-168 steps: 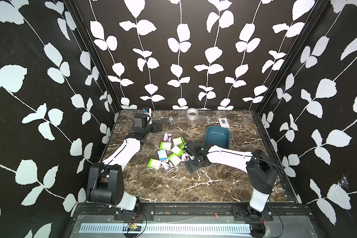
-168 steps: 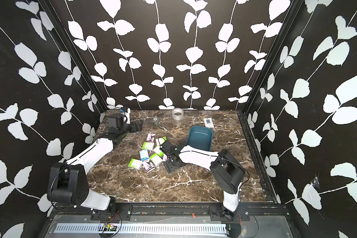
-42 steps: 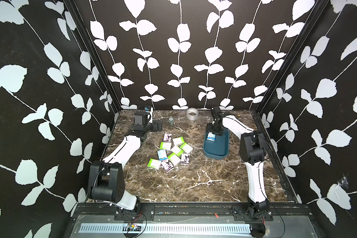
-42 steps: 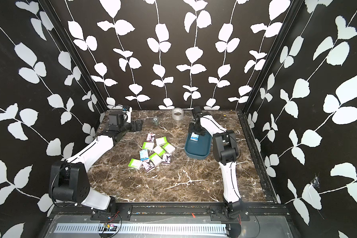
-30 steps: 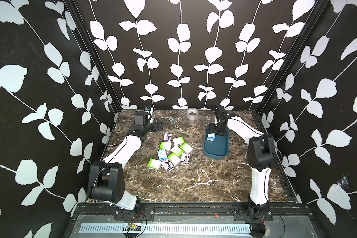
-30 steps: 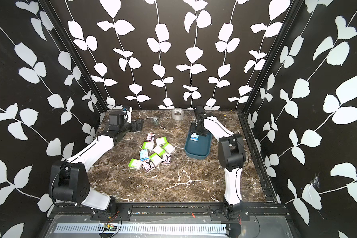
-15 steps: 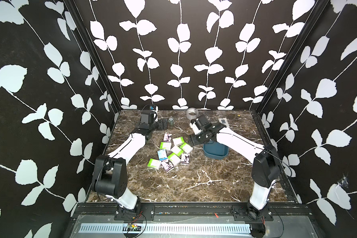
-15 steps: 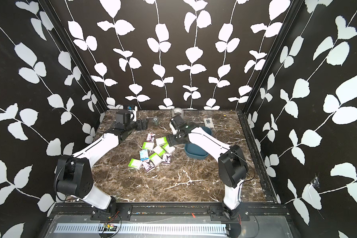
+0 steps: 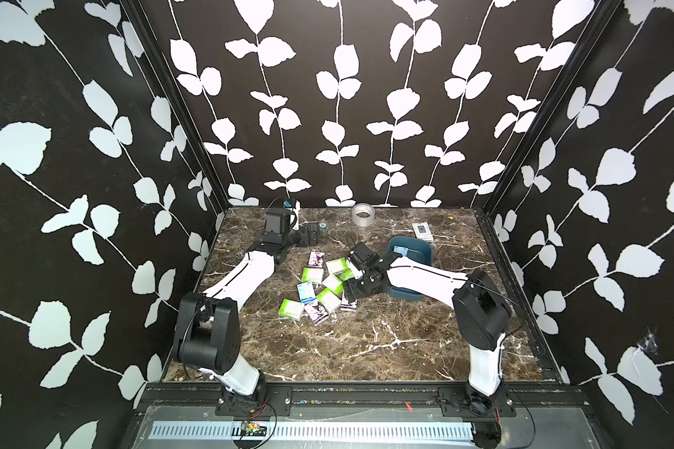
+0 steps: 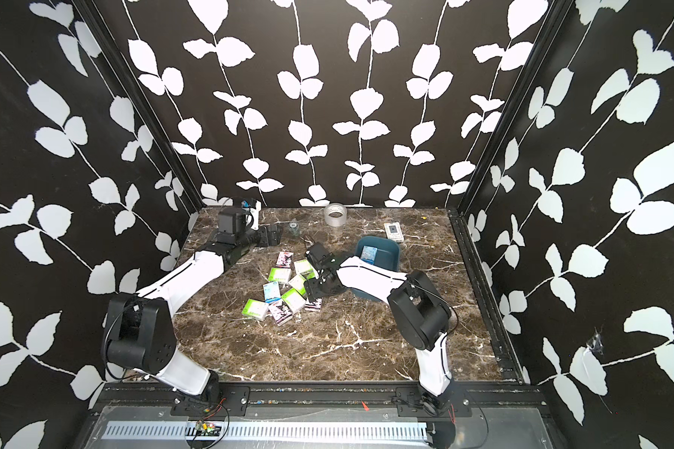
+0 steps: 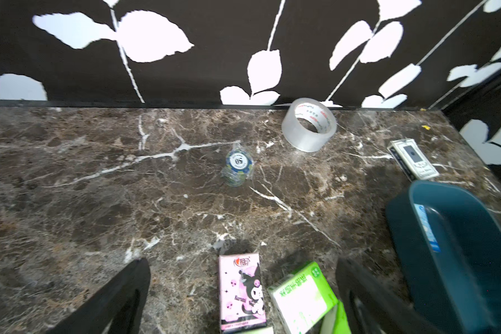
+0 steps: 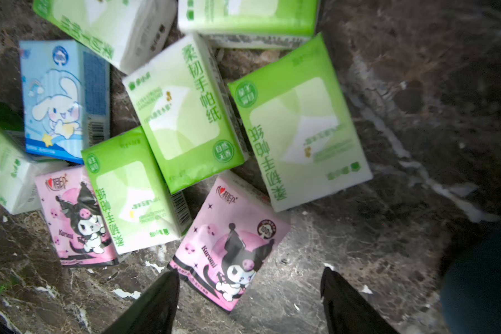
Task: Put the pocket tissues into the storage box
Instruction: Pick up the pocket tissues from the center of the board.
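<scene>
While the right hand (image 12: 249, 273) gapes, 1 pink pack (image 12: 230, 231) lies beneath.

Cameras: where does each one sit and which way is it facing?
Top views: high at the front, looking down at the table; left arm and right arm whole, pocket tissues, storage box.
Left wrist: on the left arm, low, facing the back wall past the tape roll; open left gripper at the edge.
Right wrist: on the right arm, looking down on the tissues; open right gripper shows.
Shared: tissues in all views; the box in the top and left wrist views.
</scene>
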Controlling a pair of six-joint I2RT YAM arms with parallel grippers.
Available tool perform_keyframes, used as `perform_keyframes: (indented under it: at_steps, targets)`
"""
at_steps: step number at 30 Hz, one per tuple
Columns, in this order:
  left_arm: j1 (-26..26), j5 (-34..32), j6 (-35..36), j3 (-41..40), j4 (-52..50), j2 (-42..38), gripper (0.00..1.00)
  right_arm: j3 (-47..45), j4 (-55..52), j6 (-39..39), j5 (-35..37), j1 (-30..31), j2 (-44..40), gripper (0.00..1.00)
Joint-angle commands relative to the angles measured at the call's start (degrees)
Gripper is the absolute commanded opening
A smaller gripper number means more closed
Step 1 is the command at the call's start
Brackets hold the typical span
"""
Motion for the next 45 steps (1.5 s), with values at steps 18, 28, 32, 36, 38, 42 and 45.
perform_keyframes:
  at_steps: [18, 28, 32, 36, 38, 42, 45]
  targets:
    - [5.98, 24.69, -2.23, 0.21, 4.68, -1.63, 0.99, 7.13, -4.34, -0.15, -5.04, -0.18, 8.92, 0.41]
    - [6.2, 23.86, -1.02, -0.21, 4.51, -2.04, 0.99, 7.91, -4.99, -0.27, -5.45, -0.26, 9.83, 0.02]
    - [6.26, 22.77, -0.31, -0.85, 5.34, -2.13, 0.99, 8.25, -4.44, -0.66, -4.78, -0.28, 8.12, 0.0]
    - [6.2, 23.71, -1.38, -0.37, 6.56, -1.61, 0.99, 9.19, -0.88, -1.2, -4.54, -1.06, 2.61, 0.0]
    - [6.2, 24.43, -1.84, -0.1, 6.96, -1.43, 0.99, 9.35, 1.61, -0.03, -4.37, -2.98, -0.34, 0.0]
    - [6.2, 25.18, -2.86, -0.58, 9.11, -1.3, 0.99, 9.57, 6.89, 3.33, -6.24, -9.19, -4.38, 0.0]
    - [6.2, 25.61, -3.56, -0.46, 9.85, -1.34, 0.99, 11.51, 4.6, 2.38, -5.17, -13.28, -5.83, 0.0]
